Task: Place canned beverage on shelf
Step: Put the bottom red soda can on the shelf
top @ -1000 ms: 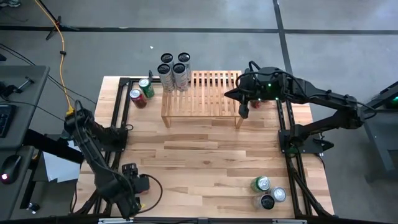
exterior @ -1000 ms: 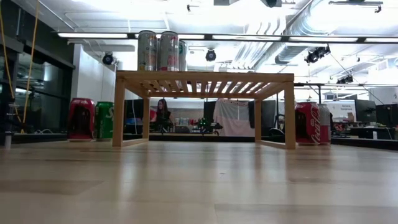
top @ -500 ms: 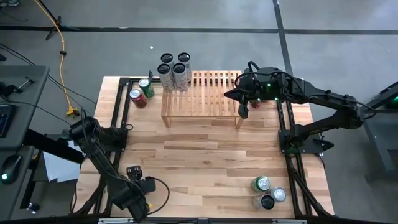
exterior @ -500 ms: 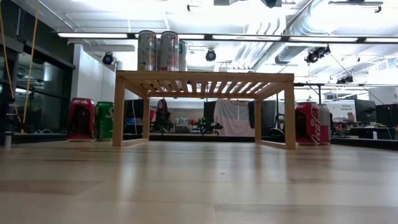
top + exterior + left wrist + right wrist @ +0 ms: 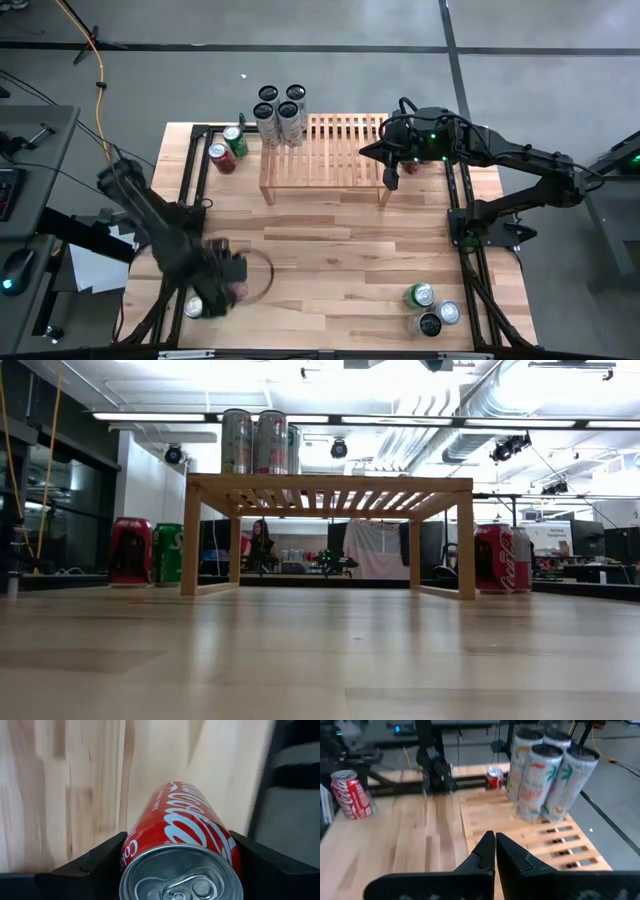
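The left end effector [image 5: 215, 285] was over the near left part of the desk [image 5: 330, 250], and it held a red cola can [image 5: 182, 837] between its two dark fingers [image 5: 95, 862]. In the left wrist view the can filled the space between the fingers, with its silver top and pull tab toward the camera. In the high view this arm looked blurred, so the can was hard to see there.

The shelf [image 5: 325, 150] stood at the far side of the desk, in the middle. Four tall slim cans [image 5: 281, 112] stood in a tight group on its far left corner. The rest of the slatted top was bare.

The right end effector [image 5: 495, 851] was just above the right end of the shelf, and its fingers were pressed together with nothing between them.

On the desk, to the left of the shelf, stood a red can [image 5: 220, 157] and a green can [image 5: 235, 141] side by side. Another red can [image 5: 497, 558] stood just to the right of the shelf's right leg. Three more cans [image 5: 430, 308] were near the right front corner of the desk.
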`<state>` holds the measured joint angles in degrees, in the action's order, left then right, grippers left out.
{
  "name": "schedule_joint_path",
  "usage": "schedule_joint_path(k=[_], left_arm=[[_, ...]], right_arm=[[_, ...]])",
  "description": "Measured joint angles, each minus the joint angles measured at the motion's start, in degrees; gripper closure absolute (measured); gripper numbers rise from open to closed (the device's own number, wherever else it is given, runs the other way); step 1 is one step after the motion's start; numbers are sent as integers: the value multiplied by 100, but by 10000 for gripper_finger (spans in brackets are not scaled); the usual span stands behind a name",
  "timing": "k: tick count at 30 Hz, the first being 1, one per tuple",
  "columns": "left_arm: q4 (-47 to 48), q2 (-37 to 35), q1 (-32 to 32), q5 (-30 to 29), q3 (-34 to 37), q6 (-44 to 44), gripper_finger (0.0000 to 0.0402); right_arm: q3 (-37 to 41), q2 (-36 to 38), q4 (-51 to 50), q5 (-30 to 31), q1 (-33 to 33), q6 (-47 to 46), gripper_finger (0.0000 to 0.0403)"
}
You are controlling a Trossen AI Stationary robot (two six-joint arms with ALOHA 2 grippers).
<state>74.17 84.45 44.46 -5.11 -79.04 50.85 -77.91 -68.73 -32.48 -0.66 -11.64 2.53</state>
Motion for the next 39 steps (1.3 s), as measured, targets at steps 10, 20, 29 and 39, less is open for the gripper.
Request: schedule_joint_path(k=[10, 20, 29, 39], left_arm=[[-20, -1106, -1936, -464, -1400, -2637, 119], [-97, -260, -3096, -1904, -2649, -7273, 119], [-1027, 135, -3232, -2487, -2918, -9695, 119], [-1247, 146, -3214, -2046, -2922, -10294, 119]], right_arm=[[0, -26, 1248, -647, 6, -1207, 328], [0, -776, 2227, -2947, 48, -3574, 109], [2, -1384, 2768, -4150, -316, -3975, 61], [2, -1434, 2511, -4461, -1186, -3571, 61]])
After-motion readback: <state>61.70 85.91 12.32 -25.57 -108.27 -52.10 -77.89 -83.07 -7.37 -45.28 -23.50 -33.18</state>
